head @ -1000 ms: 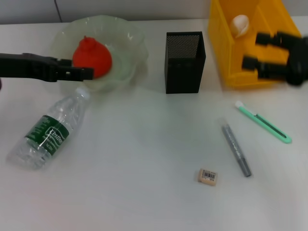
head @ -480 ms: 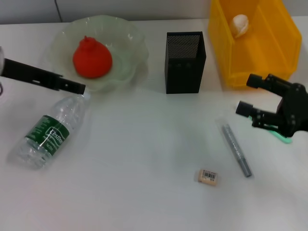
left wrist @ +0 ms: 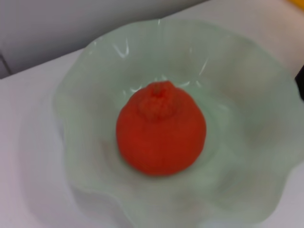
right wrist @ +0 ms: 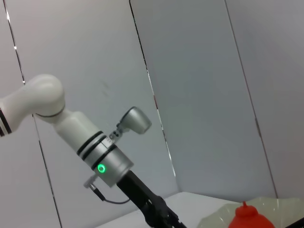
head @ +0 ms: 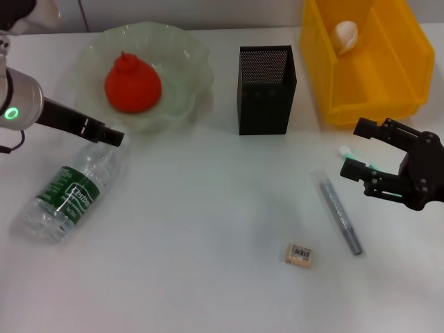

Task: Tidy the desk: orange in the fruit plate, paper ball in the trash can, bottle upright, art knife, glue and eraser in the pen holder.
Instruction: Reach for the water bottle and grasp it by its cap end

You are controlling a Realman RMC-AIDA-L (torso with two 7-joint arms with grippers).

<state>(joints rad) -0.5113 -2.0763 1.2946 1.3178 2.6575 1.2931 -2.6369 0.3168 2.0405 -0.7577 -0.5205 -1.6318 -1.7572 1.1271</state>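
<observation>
The orange (head: pixel 133 83) lies in the fruit plate (head: pixel 194 55); the left wrist view shows it (left wrist: pixel 160 135) in the middle of the plate (left wrist: pixel 85 66). The paper ball (head: pixel 345 35) lies in the trash can (head: pixel 374 90). The bottle (head: pixel 69 191) lies on its side at the left. My left gripper (head: pixel 114 137) hovers between the plate and the bottle's cap. My right gripper (head: pixel 355 149) is open and empty, well above the art knife (head: pixel 345 150), which it mostly hides. The glue (head: pixel 340 215) and the eraser (head: pixel 300 254) lie on the table. The pen holder (head: pixel 267 90) stands upright.
The white table (head: pixel 208 229) holds all of it. The trash can stands close behind my right gripper. The right wrist view looks across at my left arm (right wrist: pixel 99 161) against grey wall panels, with the orange's top (right wrist: pixel 249 219) low in it.
My right gripper has come from over the trash can to above the art knife. My left arm has come down from over the plate towards the bottle's cap.
</observation>
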